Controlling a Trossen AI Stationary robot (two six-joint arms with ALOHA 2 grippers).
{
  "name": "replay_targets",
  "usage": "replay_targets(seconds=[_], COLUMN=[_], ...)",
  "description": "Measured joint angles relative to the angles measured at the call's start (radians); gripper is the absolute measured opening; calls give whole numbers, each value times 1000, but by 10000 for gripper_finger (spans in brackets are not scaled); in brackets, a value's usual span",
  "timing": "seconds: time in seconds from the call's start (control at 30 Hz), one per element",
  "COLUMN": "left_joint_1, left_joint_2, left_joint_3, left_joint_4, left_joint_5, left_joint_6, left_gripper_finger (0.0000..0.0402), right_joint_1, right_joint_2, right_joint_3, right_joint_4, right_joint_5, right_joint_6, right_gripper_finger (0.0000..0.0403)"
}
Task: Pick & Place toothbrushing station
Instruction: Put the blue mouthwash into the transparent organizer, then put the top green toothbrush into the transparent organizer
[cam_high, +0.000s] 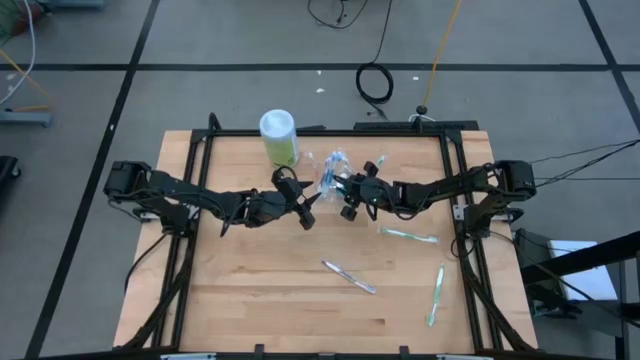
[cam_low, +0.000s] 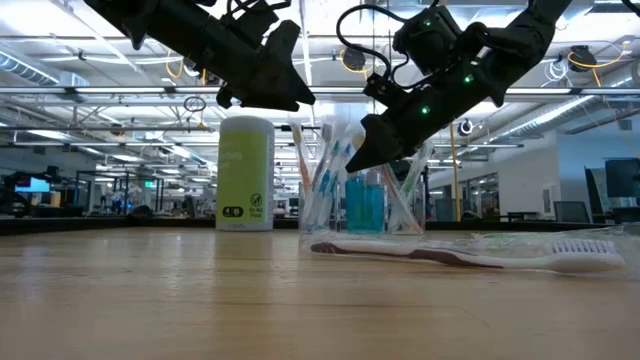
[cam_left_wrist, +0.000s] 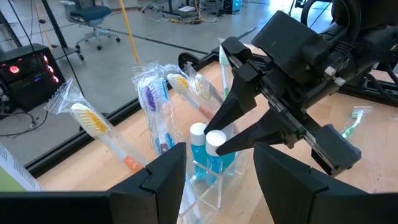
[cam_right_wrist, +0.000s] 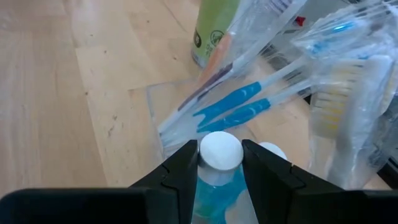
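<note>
Wooden tabletop (cam_high: 250, 290), far middle: a light, slippery blue tube (cam_right_wrist: 219, 168) in the flimsy clear cup (cam_left_wrist: 214, 186) is pinched at its white cap by the right gripper (cam_right_wrist: 220, 163), best lifted straight up, while the left gripper (cam_left_wrist: 219, 180) is held wide just beside.

Both arms are matte black, built of jointed segments with black cables looped alongside. The right hand (cam_low: 385, 150) has angular, wedge-shaped fingers and small green lights on its wrist; the left hand (cam_low: 275, 85) is equally dark.

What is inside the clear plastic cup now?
The clear cup holds wrapped toothbrushes and two blue white-capped tubes; the right gripper grips one tube. A third tube is not visible.
</note>
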Motion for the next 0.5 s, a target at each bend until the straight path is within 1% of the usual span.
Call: replay_targets(seconds=[0.17, 0.4, 0.5], left_joint_1=[0, 0, 0], left_joint_2=[0, 0, 0], left_joint_3=[0, 0, 0], left_joint_4=[0, 0, 0], left_joint_5=[0, 0, 0], left_joint_6=[0, 1, 1], left_gripper_finger=[195, 195, 195], right_joint_1=[0, 0, 2], right_joint_2=[0, 0, 0], right_joint_3=[0, 0, 0], right_joint_4=[2, 2, 27], right_joint_5=[0, 1, 1], right_joint_6=[8, 17, 3], right_gripper_finger=[130, 161, 170])
